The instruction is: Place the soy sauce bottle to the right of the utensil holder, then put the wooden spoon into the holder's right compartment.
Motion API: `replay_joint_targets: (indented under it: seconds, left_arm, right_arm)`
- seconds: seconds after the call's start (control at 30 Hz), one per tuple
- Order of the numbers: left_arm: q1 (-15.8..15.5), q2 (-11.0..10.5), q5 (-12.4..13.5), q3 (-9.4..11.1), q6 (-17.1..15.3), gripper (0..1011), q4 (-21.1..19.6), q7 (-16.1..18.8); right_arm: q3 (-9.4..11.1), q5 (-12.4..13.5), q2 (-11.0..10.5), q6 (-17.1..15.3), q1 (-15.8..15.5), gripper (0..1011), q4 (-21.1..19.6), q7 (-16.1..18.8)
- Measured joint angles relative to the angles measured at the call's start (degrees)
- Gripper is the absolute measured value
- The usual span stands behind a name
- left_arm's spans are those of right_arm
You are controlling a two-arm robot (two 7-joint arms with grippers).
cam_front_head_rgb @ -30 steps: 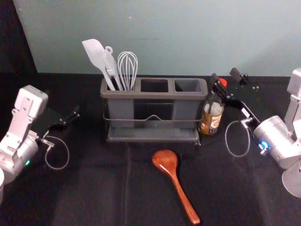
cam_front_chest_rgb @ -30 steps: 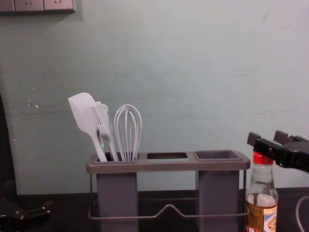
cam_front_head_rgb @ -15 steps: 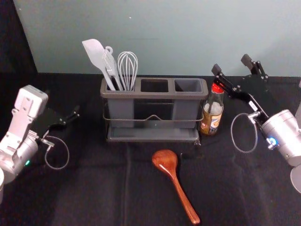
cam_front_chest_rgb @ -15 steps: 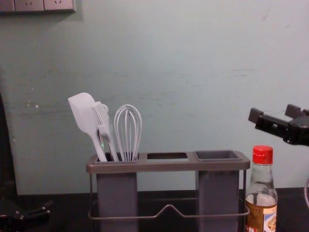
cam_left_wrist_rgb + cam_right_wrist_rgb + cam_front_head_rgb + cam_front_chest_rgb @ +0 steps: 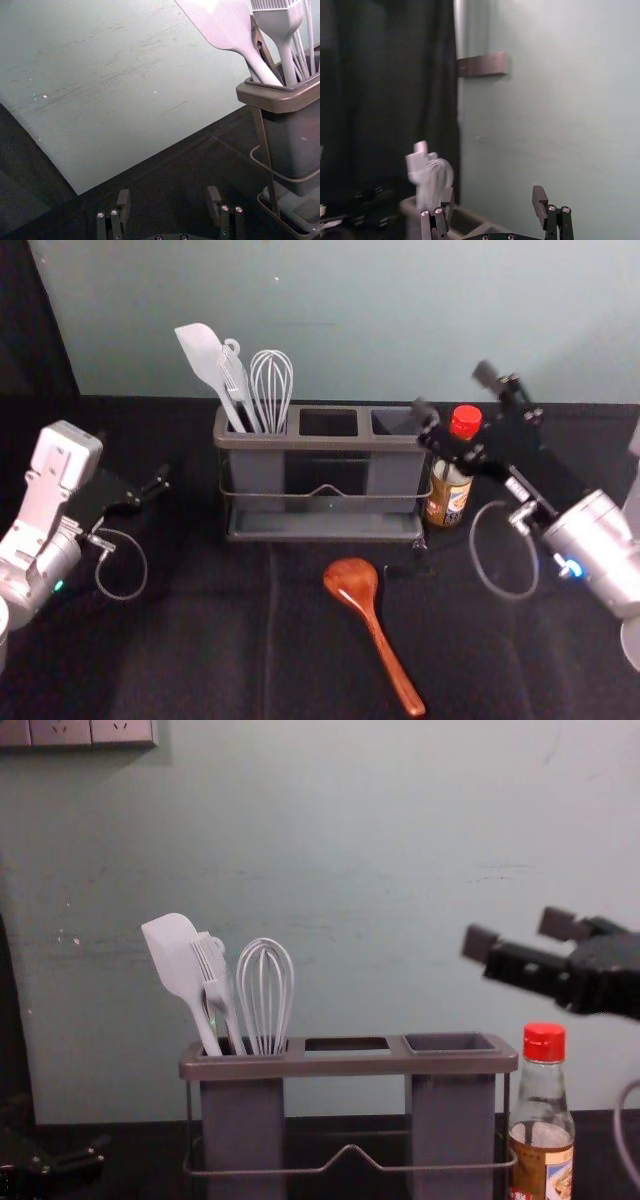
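Wooden spoon (image 5: 352, 582) lies untouched on the worktop (image 5: 200, 640), in front of the utensil holder (image 5: 320, 442), bowl toward it, handle pointing nearer. Left hand (image 5: 169, 196) is parked off the holder's left side, open and empty. Soy sauce bottle (image 5: 449, 502) stands upright just beside the holder's right end, capped, ungripped; contact can't be confirmed. Right hand (image 5: 456, 391) is held above the bottle, fingers spread, nothing gripped. Bottle step looks done; spoon not yet in hand. Next: right hand to be brought clear of the cap, lowered to the spoon and closed on its handle.
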State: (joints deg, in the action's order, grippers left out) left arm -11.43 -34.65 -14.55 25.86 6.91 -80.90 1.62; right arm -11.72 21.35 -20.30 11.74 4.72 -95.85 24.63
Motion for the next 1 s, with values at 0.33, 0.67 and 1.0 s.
replay_joint_targets:
  seconds: [0.33,0.67,1.0]
  left_arm:
    - [0.0,0.0,0.0,0.0,0.0,1005,0.0,0.0]
    - [0.0,0.0,0.0,0.0,0.0,1005,0.0,0.0]
    - [0.0,0.0,0.0,0.0,0.0,1005,0.0,0.0]
  right_arm:
    - [-5.35,-0.92,-2.58,-3.68,-2.33,1002,-2.1,1.75]
    - [-9.61,-3.04,-3.8,-8.29,-3.68,1002,-0.45,0.87]
    - [-10.81,-3.67,-3.67,-9.08,-3.79,1002,1.51,0.69]
